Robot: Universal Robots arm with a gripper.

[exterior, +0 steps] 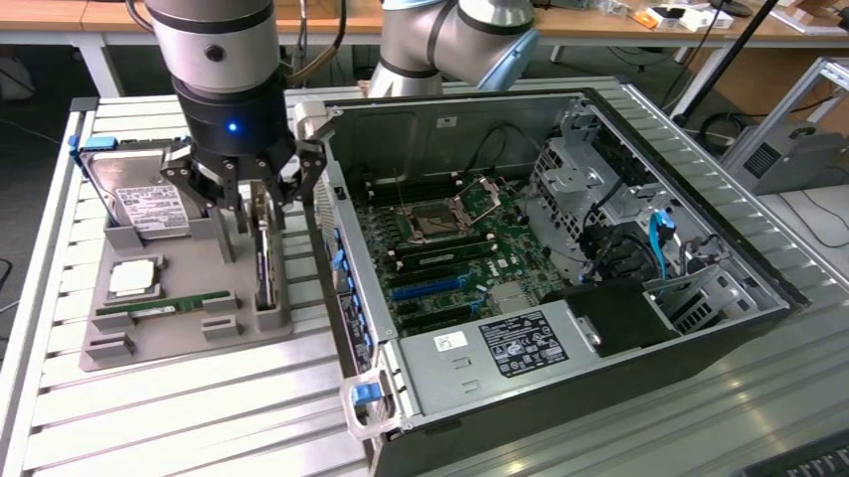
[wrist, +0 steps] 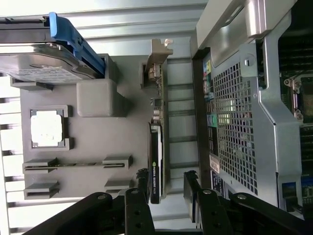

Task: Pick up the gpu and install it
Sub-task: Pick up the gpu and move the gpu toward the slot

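Beside the open case: the grey holder tray (exterior: 186, 343) is set on the slatted table (exterior: 159, 417), at the exterior view's left of the computer case (exterior: 597, 373).
Gpu location: the gpu (exterior: 265, 260) (wrist: 155, 156) is stood on its long edge in a tray slot; it is not yet lifted.
Reason for edge-up storage: both flat faces are exposed, so, by judgement, a pinch from above is allowed.
Gripper position: the gripper (exterior: 261, 204) (wrist: 166, 188) is held over the card, pointing down.
Finger state: the fingers (wrist: 191, 188) are spread; the card is straddled with a gap on each side, and nothing is gripped.
Other parts: the hard drive (exterior: 146, 204) and memory stick (exterior: 166, 306) are seated in their own recesses.
Case: the motherboard (exterior: 438, 248) is exposed, so its slots are reachable from above.
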